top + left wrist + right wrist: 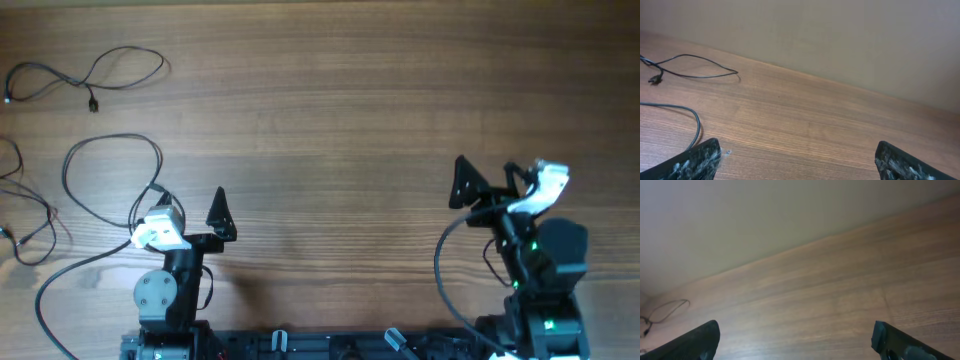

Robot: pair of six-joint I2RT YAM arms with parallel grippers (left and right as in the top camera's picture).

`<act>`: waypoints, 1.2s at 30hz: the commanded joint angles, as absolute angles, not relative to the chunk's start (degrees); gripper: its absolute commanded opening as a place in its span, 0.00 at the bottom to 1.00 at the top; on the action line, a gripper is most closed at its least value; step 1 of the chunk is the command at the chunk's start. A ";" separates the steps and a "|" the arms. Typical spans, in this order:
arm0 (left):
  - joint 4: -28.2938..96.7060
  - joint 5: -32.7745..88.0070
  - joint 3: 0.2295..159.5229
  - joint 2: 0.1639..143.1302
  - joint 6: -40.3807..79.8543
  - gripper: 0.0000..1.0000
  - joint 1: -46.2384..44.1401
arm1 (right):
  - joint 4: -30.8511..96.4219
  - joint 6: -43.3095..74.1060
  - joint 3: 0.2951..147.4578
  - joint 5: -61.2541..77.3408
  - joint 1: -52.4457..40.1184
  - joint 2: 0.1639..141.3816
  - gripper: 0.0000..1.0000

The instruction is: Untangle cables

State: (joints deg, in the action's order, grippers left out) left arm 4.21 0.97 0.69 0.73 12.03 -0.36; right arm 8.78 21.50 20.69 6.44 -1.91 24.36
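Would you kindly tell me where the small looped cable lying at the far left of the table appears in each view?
Overhead: the looped cable lies in the top left corner.
Left wrist: upper left, running off the left edge.
Right wrist: faint and small at the far left, probably the same one, though I cannot be sure.
Shared landmark: the wooden table.

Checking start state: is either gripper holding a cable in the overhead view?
No: left gripper and right gripper are open and empty; cables lie apart, far left.
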 commanded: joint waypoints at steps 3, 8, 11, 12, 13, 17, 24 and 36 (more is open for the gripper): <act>4.32 1.65 0.34 0.23 10.90 1.00 -0.10 | 4.86 19.53 13.82 7.46 -2.09 13.39 1.00; 4.29 1.65 0.34 0.23 10.90 1.00 -0.10 | 3.40 19.51 8.34 7.27 -2.09 4.43 1.00; 4.29 1.65 0.34 0.23 10.90 1.00 -0.10 | 3.42 19.51 5.37 7.25 -2.09 0.12 1.00; 4.29 1.65 0.34 0.23 10.90 1.00 -0.10 | 2.70 19.53 4.69 7.27 -2.09 0.21 1.00; 4.29 1.65 0.34 0.23 10.90 1.00 -0.10 | 2.04 19.53 3.81 7.25 -2.09 0.19 1.00; 4.29 1.65 0.32 0.23 10.90 1.00 -0.10 | -0.01 19.55 1.06 6.42 -2.09 0.19 1.00; 4.29 1.65 0.34 0.23 10.90 1.00 -0.10 | -0.19 15.59 0.30 2.50 -2.09 0.19 1.00; 4.29 1.65 0.34 0.23 10.90 1.00 -0.10 | -0.01 8.78 0.30 2.85 -2.09 0.19 1.00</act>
State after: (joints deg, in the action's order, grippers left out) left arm 4.23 0.97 0.69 0.73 12.03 -0.36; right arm 0.12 12.45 0.56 3.33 -1.91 1.19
